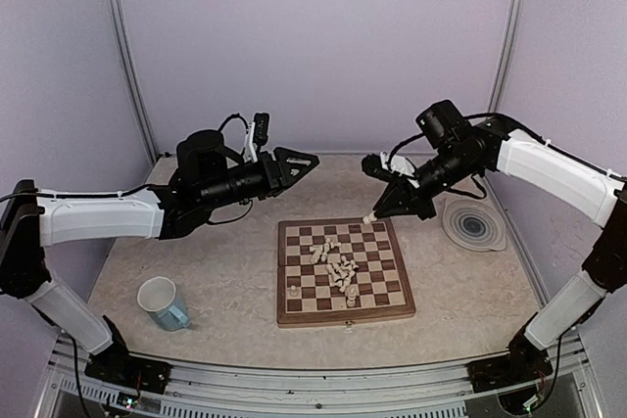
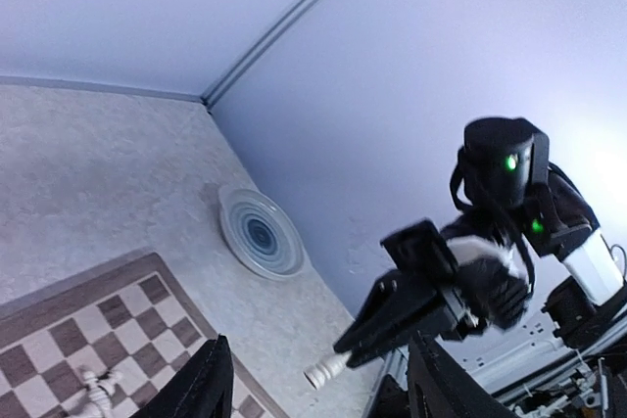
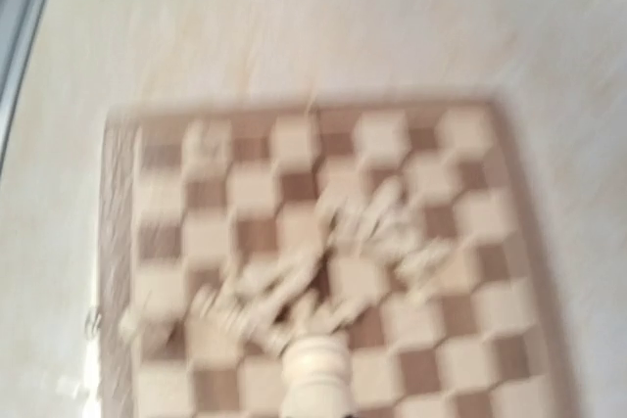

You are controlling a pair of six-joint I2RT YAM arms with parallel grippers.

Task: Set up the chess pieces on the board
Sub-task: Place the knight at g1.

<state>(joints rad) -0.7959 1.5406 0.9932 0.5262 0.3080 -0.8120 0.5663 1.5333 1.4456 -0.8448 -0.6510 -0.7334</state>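
The chess pieces [image 1: 338, 267] lie mostly in a toppled heap near the middle of the board [image 1: 323, 319] in the top external view; 2 more seem to stand upright on the near rows. The right end effector [image 1: 378, 209] hangs over the board's far edge, clamped on the held piece [image 1: 369, 217], whose long axis slants down and left out of the fingertips. The left end effector [image 1: 304, 160] hovers beyond the far-left corner, well apart from every piece, so the right arm is clearly nearer. A mug [image 1: 164, 302] and a plate [image 1: 473, 225] sit off the board on the worktop [image 1: 216, 242].

From the left wrist, its own fingers [image 2: 201, 384] stand well apart with nothing between them. The held piece pokes out of the right end effector, tilted rather than upright.

The right wrist view is badly blurred. It shows the held piece low in frame with the heap and board beyond it. To be stood on a square, the piece likely needs turning upright first.
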